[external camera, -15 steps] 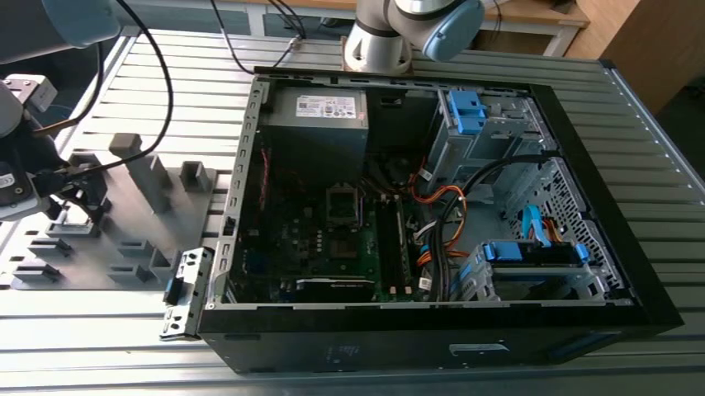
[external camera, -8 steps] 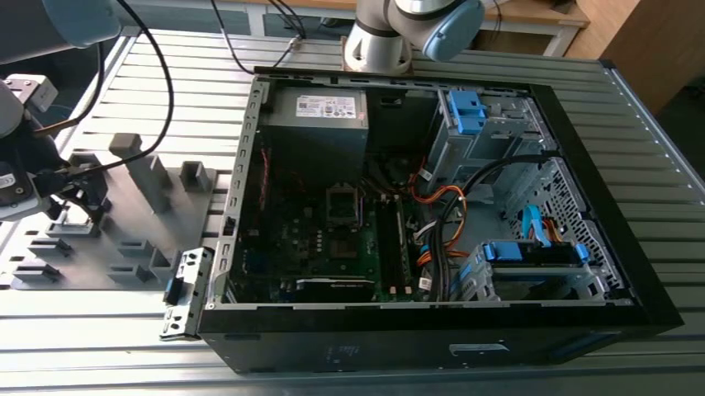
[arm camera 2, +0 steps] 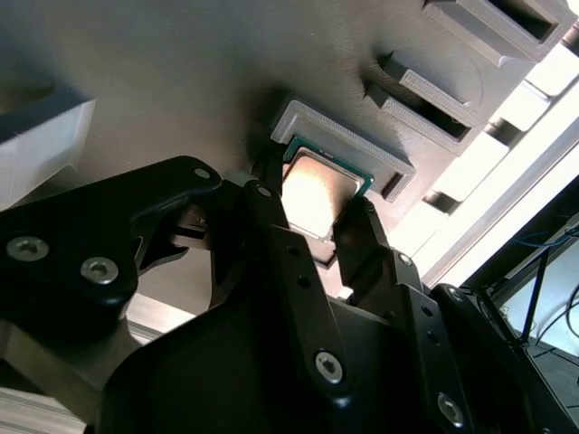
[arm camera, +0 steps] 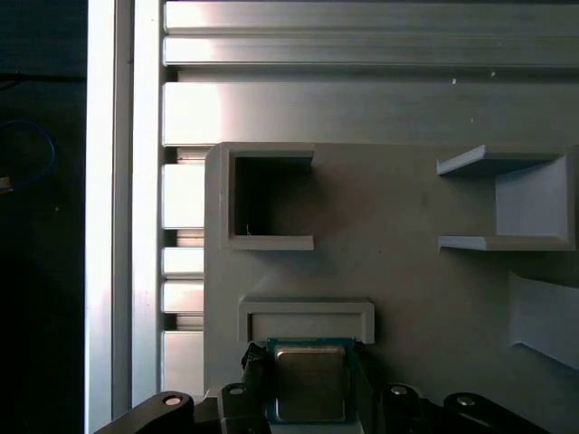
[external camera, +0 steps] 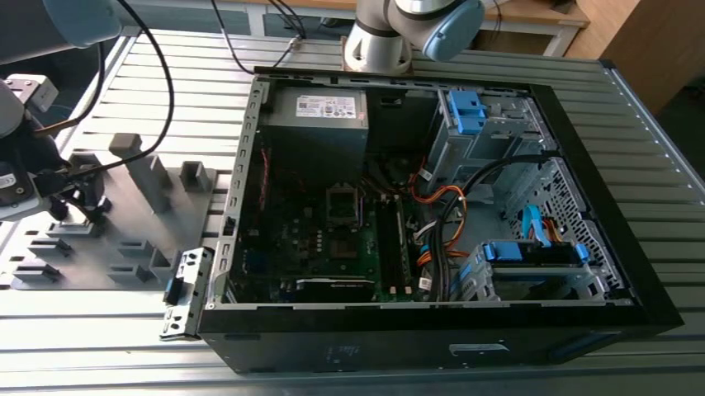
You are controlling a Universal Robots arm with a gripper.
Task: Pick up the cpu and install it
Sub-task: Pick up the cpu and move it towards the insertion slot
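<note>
Near one edge of the grey plate (external camera: 144, 266), on the exterior view's left, the arm points down with its gripper (external camera: 75, 206) low. Its fingers (arm camera 2: 357, 231) clamp opposite sides of the cpu (arm camera: 310, 380), which lies against a raised frame (arm camera: 308, 312) on the plate.

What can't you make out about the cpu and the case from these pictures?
The sides of the cpu: covered by the gripper in both wrist views.
The socket in the computer case: too small and dark in the exterior view to tell whether it is empty.
The arm: cut off at the exterior view's left edge.
</note>
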